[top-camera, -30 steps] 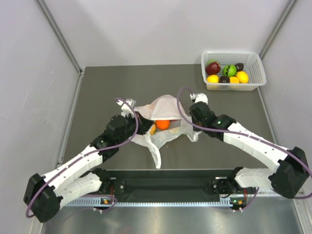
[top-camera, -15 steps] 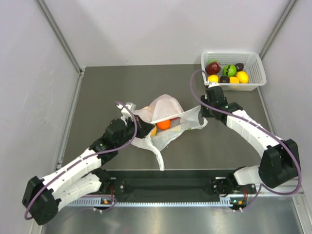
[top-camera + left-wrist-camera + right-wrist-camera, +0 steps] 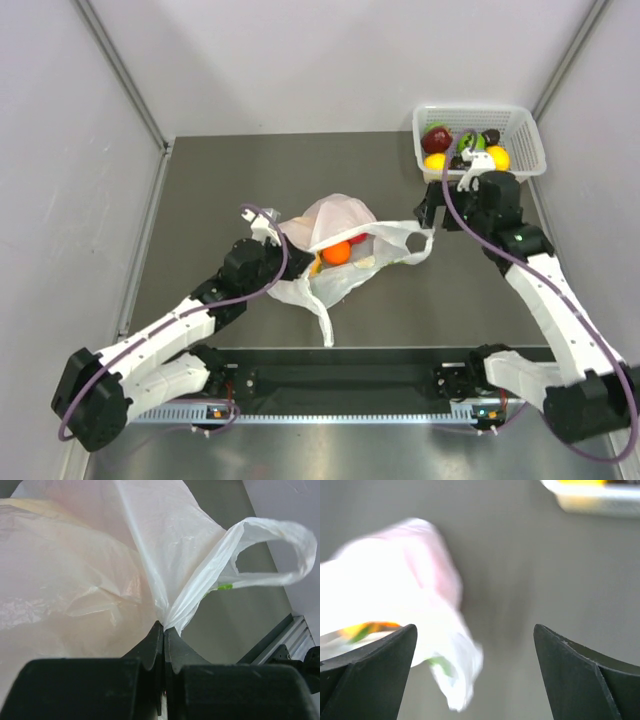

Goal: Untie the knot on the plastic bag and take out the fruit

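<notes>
The plastic bag [image 3: 335, 222] lies open-mouthed at the middle of the table, with an orange fruit [image 3: 335, 253] and a bit of red fruit [image 3: 358, 240] showing inside. My left gripper [image 3: 280, 240] is at its left side, shut on a gathered fold of the plastic bag [image 3: 75, 570] at the fingertips [image 3: 164, 628]. One bag handle loop [image 3: 280, 535] hangs free. My right gripper [image 3: 436, 192] stands wide open right of the bag, between it and the basket, with nothing in it. In the right wrist view the blurred bag [image 3: 395, 580] lies ahead and left of the open right gripper [image 3: 475, 627].
A white basket [image 3: 530, 150] stands at the back right with a dark red apple [image 3: 436, 138], a green fruit [image 3: 470, 143] and yellow fruits in it. The basket's edge [image 3: 600, 500] shows in the right wrist view. Grey walls close in the table on both sides.
My right gripper has opened and let go of the bag's right handle, then drawn back to the right toward the basket. The handle still sticks out above the table. The left gripper keeps its hold.
</notes>
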